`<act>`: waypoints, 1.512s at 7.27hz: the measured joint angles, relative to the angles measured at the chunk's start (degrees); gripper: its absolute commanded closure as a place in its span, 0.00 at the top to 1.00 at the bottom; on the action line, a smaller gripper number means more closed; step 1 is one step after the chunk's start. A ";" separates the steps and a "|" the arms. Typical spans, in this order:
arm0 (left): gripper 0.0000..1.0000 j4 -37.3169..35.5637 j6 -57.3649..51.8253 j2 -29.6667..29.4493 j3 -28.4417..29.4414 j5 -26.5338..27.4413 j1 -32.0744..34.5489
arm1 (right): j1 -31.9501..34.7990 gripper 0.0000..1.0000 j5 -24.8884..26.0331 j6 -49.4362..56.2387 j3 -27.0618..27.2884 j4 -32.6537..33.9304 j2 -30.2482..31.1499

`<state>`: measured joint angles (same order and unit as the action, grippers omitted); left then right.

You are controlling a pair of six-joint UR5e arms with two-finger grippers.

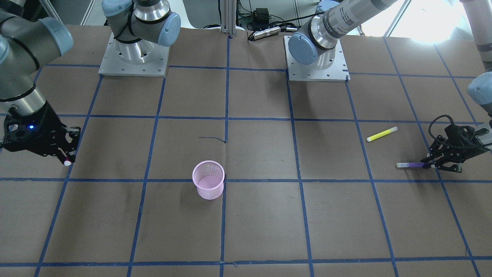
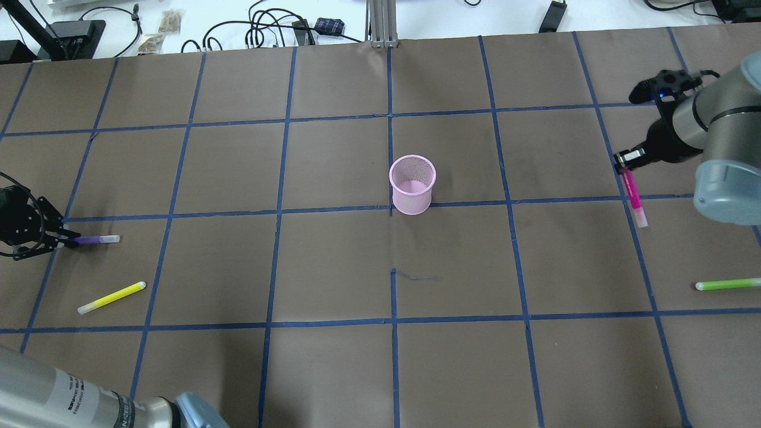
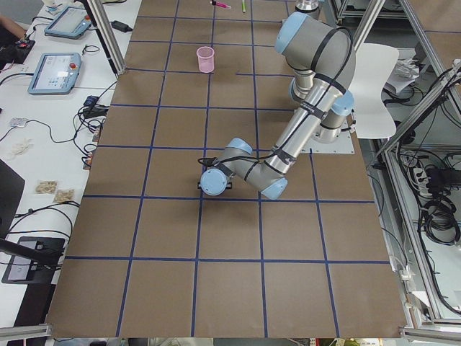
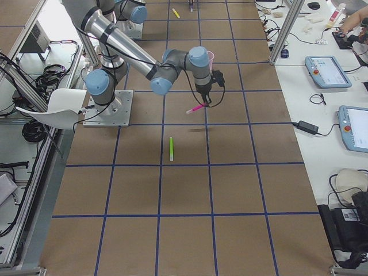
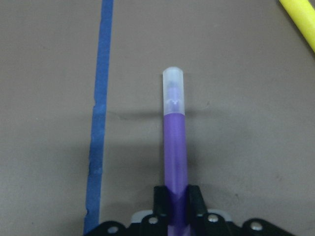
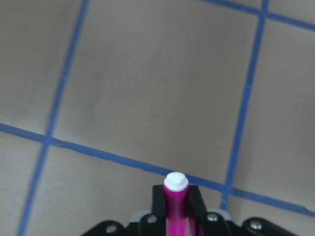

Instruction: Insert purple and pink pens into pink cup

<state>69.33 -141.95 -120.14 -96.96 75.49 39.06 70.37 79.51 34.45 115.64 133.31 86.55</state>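
The pink mesh cup (image 2: 411, 184) stands upright and empty near the table's middle; it also shows in the front view (image 1: 208, 179). My left gripper (image 2: 65, 241) is shut on one end of the purple pen (image 2: 95, 239), which lies level at table height and points toward the cup. The left wrist view shows the purple pen (image 5: 174, 147) between the fingers. My right gripper (image 2: 624, 166) is shut on the pink pen (image 2: 634, 199) and holds it above the table, white cap toward the robot's side. The pink pen (image 6: 175, 196) also shows in the right wrist view.
A yellow pen (image 2: 111, 297) lies near my left gripper, on the robot's side of the purple pen. A green pen (image 2: 728, 284) lies at the right edge, on the robot's side of my right gripper. Blue tape lines grid the brown table.
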 measured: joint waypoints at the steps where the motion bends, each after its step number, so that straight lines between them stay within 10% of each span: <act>1: 0.00 0.52 2.72 1.33 0.08 0.17 0.38 | 4.95 0.00 -3.90 -6.12 0.09 1.55 3.74; 5: 0.00 12.28 27.91 12.00 0.72 3.57 6.17 | 23.49 0.00 -5.85 -28.62 6.06 25.29 8.89; 8: 0.00 26.31 52.26 21.17 2.17 1.83 15.98 | 26.81 0.00 -4.20 -33.90 10.24 52.23 -2.39; 11: 0.00 30.91 81.16 27.36 2.49 -4.26 26.84 | 30.03 0.00 -1.17 -37.67 6.08 59.96 -10.81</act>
<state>100.25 -60.79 -92.77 -94.47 71.22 65.90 100.39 78.34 -3.23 121.73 193.27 75.74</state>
